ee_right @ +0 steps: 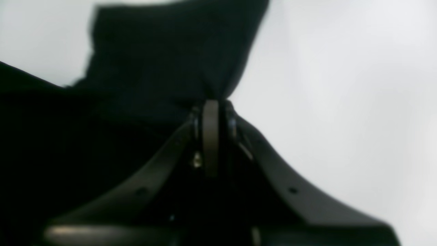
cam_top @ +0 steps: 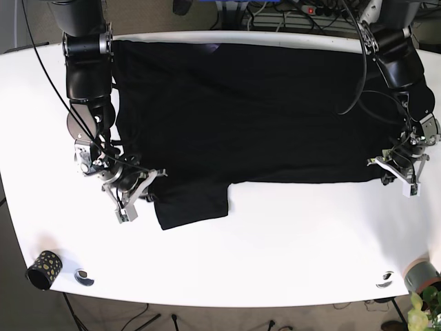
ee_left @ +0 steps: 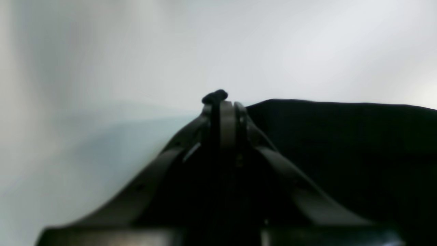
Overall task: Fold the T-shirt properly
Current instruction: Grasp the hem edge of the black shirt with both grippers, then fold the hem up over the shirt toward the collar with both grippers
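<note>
A black T-shirt [cam_top: 241, 103] lies spread across the white table [cam_top: 275, 241], with one sleeve [cam_top: 191, 205] sticking out toward the front edge. In the base view my right gripper [cam_top: 155, 179] is at the shirt's left side by that sleeve. The right wrist view shows this gripper [ee_right: 211, 104] shut on a pinch of the black cloth [ee_right: 164, 54]. My left gripper [cam_top: 379, 167] is at the shirt's right front corner. Its wrist view shows the left gripper [ee_left: 223, 104] shut, with a small tuft of shirt [ee_left: 215, 96] poking past the tips and more shirt [ee_left: 341, 143] to the right.
A dark dotted cup [cam_top: 43, 267] and a small ring-like object [cam_top: 84, 277] sit at the front left corner. Another small object [cam_top: 384, 279] lies front right, beside a plant pot [cam_top: 422, 274]. Cables [cam_top: 289, 17] run behind the table's far edge.
</note>
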`<state>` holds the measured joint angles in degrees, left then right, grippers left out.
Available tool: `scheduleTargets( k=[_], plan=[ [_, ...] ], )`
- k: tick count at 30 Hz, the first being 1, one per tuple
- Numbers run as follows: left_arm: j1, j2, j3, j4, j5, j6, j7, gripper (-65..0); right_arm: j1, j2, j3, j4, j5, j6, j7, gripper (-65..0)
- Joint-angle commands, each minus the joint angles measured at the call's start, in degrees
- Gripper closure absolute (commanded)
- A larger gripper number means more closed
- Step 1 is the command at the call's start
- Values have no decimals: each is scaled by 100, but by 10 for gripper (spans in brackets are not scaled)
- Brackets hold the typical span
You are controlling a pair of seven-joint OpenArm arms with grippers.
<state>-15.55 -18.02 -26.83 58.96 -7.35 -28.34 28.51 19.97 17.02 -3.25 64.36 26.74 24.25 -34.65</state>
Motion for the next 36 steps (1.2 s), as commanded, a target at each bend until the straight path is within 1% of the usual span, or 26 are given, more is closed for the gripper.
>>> scheduleTargets(
  k=[1, 3, 5, 8, 13, 17, 22, 27, 29, 32, 36],
  plan=[
    [21, -92, -284, 517, -51, 25, 89, 0, -14, 87, 30, 505, 73, 32, 112, 0],
    [127, 92, -486, 851, -51, 16, 283, 0, -199, 167, 30, 839, 73, 23, 103, 0],
    [214, 145, -627, 1159, -51, 16, 459, 0, -348, 272, 30, 1120, 99, 23, 32, 0],
    [425, 163, -794, 1678, -51, 16, 722, 0, -577, 369, 65, 1604, 126, 23, -310, 0],
    [839, 233, -829, 2284, -51, 16, 916, 0, -1131, 316, 645, 2483, 126, 23, -768, 0],
    [1225, 303, -970, 2926, -51, 16, 1092, 0, -1570, 316, 795, 3054, 126, 23, -926, 0],
    [1498, 523, -1234, 3445, -60, -1, 1329, 0, -2150, 316, 1006, 3529, 126, 23, -961, 0],
    [1867, 708, -1488, 3849, -16, -494, 1531, 0, -2792, 316, 1226, 4013, 126, 23, -961, 0],
    [1990, 734, -1568, 3902, -16, -573, 1628, 0, -3012, 316, 1234, 4232, 126, 23, -961, 0],
    [2184, 743, -1682, 3955, -34, -590, 1751, 0, -3355, 316, 1358, 4479, 126, 23, -961, 0],
    [2421, 743, -1726, 3919, -34, -590, 1760, 0, -3830, 307, 1428, 4681, 126, 23, -961, 0]
  ],
)
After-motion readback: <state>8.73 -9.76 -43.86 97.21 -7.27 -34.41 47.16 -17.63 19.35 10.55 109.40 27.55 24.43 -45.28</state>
